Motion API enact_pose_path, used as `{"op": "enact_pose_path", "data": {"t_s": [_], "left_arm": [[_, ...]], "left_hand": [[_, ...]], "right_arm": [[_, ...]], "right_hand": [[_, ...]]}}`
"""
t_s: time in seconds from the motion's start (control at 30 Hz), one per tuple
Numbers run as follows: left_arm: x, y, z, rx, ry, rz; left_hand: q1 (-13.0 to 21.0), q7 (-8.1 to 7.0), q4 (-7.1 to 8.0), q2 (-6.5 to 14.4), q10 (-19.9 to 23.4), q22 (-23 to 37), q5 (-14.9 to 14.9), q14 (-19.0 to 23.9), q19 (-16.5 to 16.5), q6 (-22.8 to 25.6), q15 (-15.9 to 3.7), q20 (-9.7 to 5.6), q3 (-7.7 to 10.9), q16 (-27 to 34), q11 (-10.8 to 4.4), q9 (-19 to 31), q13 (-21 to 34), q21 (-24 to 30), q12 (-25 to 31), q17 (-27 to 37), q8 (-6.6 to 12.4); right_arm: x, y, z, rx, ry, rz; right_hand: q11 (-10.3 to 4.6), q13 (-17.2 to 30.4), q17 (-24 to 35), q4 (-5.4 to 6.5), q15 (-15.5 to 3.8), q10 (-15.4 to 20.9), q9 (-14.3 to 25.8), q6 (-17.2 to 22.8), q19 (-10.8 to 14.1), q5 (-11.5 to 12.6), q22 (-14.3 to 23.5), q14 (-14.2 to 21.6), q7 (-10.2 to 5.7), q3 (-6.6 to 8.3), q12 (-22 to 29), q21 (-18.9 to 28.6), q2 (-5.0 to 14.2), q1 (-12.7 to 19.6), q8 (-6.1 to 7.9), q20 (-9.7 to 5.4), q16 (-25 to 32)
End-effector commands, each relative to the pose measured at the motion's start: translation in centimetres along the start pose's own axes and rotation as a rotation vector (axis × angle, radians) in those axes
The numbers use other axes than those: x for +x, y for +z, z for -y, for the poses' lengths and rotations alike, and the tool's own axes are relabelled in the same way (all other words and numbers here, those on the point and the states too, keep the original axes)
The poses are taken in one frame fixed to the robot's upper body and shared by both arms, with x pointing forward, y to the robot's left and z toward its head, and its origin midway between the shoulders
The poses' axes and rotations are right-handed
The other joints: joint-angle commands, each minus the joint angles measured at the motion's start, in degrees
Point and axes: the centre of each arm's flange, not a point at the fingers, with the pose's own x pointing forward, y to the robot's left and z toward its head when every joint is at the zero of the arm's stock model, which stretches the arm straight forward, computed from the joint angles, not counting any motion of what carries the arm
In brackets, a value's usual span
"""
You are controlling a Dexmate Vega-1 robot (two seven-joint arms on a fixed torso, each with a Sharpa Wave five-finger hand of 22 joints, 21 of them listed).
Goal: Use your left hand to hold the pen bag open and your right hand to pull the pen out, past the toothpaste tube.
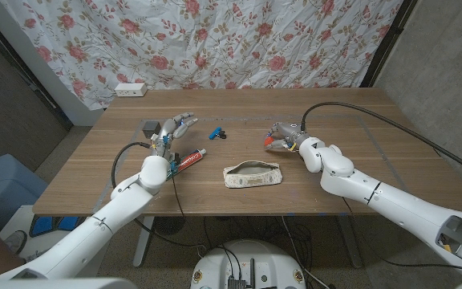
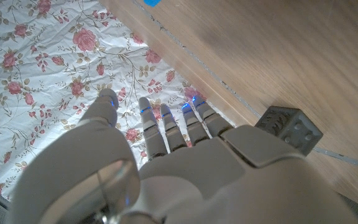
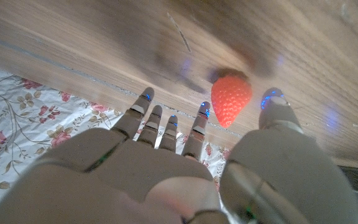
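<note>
The pen bag (image 1: pixel 251 175), a pale patterned pouch, lies near the table's front edge with its zip slit facing up; what is inside it is hidden. A white and red toothpaste tube (image 1: pixel 187 162) lies on the table to the bag's left. My left hand (image 1: pixel 173 130) hovers behind the tube, fingers apart and holding nothing (image 2: pixel 166 155). Behind the bag and to its right, my right hand (image 1: pixel 283 136) is also spread and holds nothing (image 3: pixel 166 168). Both hands are apart from the bag.
A red strawberry (image 3: pixel 231 98) lies between my right hand's thumb and fingers (image 1: pixel 273 145). A dark grey cube (image 2: pixel 289 127) sits by my left hand (image 1: pixel 150 127). A small blue object (image 1: pixel 216 132) lies mid-table. A white power strip (image 1: pixel 130 89) is at the far edge.
</note>
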Motion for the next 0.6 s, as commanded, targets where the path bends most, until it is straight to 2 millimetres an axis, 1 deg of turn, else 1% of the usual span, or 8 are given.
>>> {"op": "enact_pose_path", "data": {"t_s": [0.03, 0.07, 0.13, 0.2, 0.3, 0.4, 0.47, 0.6], "left_arm": [[2.0, -1.5, -0.7, -0.035, -0.027, 0.011], [2.1, -1.6, -0.7, -0.042, -0.031, 0.011], [2.3, -1.7, -0.7, -0.052, -0.04, 0.014], [2.5, -1.9, -0.6, -0.064, -0.047, 0.015], [2.7, -2.0, -0.6, -0.076, -0.041, 0.02], [2.9, -2.2, -0.5, -0.081, -0.031, 0.018], [3.0, -2.4, -0.4, -0.092, -0.027, 0.018], [3.1, -2.5, -0.4, -0.102, -0.019, 0.017]], "left_hand": [[-0.48, 0.09, -0.21, -0.1, -0.2, 0.1, -0.16, -0.19, -0.49, -0.1, -0.31, 0.15, 0.55, 0.05, -0.25, 0.17, 0.22, 0.01, 0.01, 0.15, 0.36], [-0.5, 0.1, -0.21, -0.09, -0.22, 0.1, -0.17, -0.2, -0.5, -0.11, -0.32, 0.14, 0.56, 0.04, -0.28, 0.17, 0.22, 0.01, 0.01, 0.15, 0.36], [-0.59, 0.11, -0.25, -0.05, -0.2, 0.1, -0.18, -0.2, -0.56, -0.1, -0.37, 0.09, 0.59, 0.06, -0.25, 0.17, 0.22, 0.0, 0.03, 0.15, 0.38], [-0.67, -0.05, -0.3, -0.02, -0.29, 0.1, -0.19, -0.34, -0.59, -0.14, -0.25, 0.06, 0.62, 0.01, -0.32, 0.16, 0.22, 0.01, 0.01, 0.14, 0.37], [-0.79, -0.16, -0.33, 0.05, -0.37, 0.11, -0.19, -0.41, -0.63, -0.44, -0.18, 0.09, 0.68, 0.02, -0.32, 0.15, 0.22, 0.01, 0.0, 0.14, 0.28], [-0.85, -0.12, -0.36, 0.08, -0.44, 0.11, -0.2, -0.47, -0.64, -0.5, -0.18, 0.07, 0.71, 0.0, -0.28, 0.15, 0.22, 0.02, -0.01, 0.14, 0.27], [-0.9, -0.12, -0.38, 0.09, -0.5, 0.11, -0.2, -0.55, -0.7, -0.54, -0.23, 0.08, 0.72, -0.02, -0.26, 0.15, 0.22, 0.0, -0.03, 0.14, 0.27], [-1.02, -0.11, -0.41, 0.15, -0.69, 0.11, -0.21, -0.79, -0.74, -0.64, -0.21, 0.07, 0.77, -0.08, -0.41, 0.15, 0.22, 0.01, -0.07, 0.14, 0.27]], "right_arm": [[0.2, 0.2, 0.1, 0.03, 0.009, -0.022], [0.2, 0.0, 0.1, 0.041, 0.011, -0.023], [0.3, -0.4, 0.2, 0.057, 0.018, -0.011], [0.3, -0.7, 0.3, 0.056, 0.028, -0.008], [0.3, -1.2, 0.4, 0.066, 0.027, -0.003], [0.3, -1.7, 0.6, 0.08, 0.02, -0.005], [0.3, -2.1, 0.7, 0.101, 0.011, -0.002], [0.3, -3.1, 1.0, 0.158, -0.014, 0.013]], "right_hand": [[0.47, 0.17, 0.18, 0.23, 0.63, -1.73, -0.14, -3.15, -1.22, 1.26, 0.23, -1.14, 0.5, -1.04, -0.06, -0.3, -0.39, -1.54, -1.34, 0.57, -0.54], [0.6, 0.18, 0.19, 0.27, 0.74, -2.04, -0.16, -3.68, -1.22, 1.44, 0.23, -1.29, 0.61, -1.2, -0.08, -0.24, -0.51, -1.75, -1.58, 0.58, -0.6], [0.99, 0.2, 0.26, 0.43, 1.19, -3.2, -0.18, -6.17, -2.06, 2.26, 0.24, -2.05, 1.33, -1.84, -0.08, -0.32, -0.8, -2.67, -2.63, 0.72, -0.86], [1.28, 0.22, 0.34, 0.76, 1.85, -4.26, -0.16, -7.63, -3.04, 2.82, 0.25, -3.06, 1.8, -2.39, -0.1, -0.42, -0.81, -3.72, -3.23, 1.29, -1.18], [2.29, 0.27, 0.53, 1.27, 2.57, -6.2, -0.1, -10.49, -4.18, 3.67, 0.26, -4.51, 2.65, -3.39, -0.13, -0.34, -0.87, -5.51, -4.33, 1.55, -1.51], [2.8, 0.31, 0.71, 1.6, 2.71, -7.55, -0.04, -13.25, -4.96, 4.24, 0.28, -5.29, 2.73, -4.17, -0.07, -0.28, -0.9, -6.82, -5.26, 1.82, -1.56], [3.08, 0.32, 0.77, 1.81, 2.95, -8.18, -0.02, -14.22, -5.28, 4.39, 0.28, -5.75, 2.9, -4.5, -0.11, -0.28, -0.88, -7.44, -5.55, 1.88, -1.65], [3.2, 0.33, 0.98, 2.9, 3.06, -9.41, -0.02, -17.83, -5.71, 4.73, 0.29, -6.62, 3.36, -5.8, 0.05, -0.13, -0.75, -10.19, -6.59, 1.92, -1.67]]}}
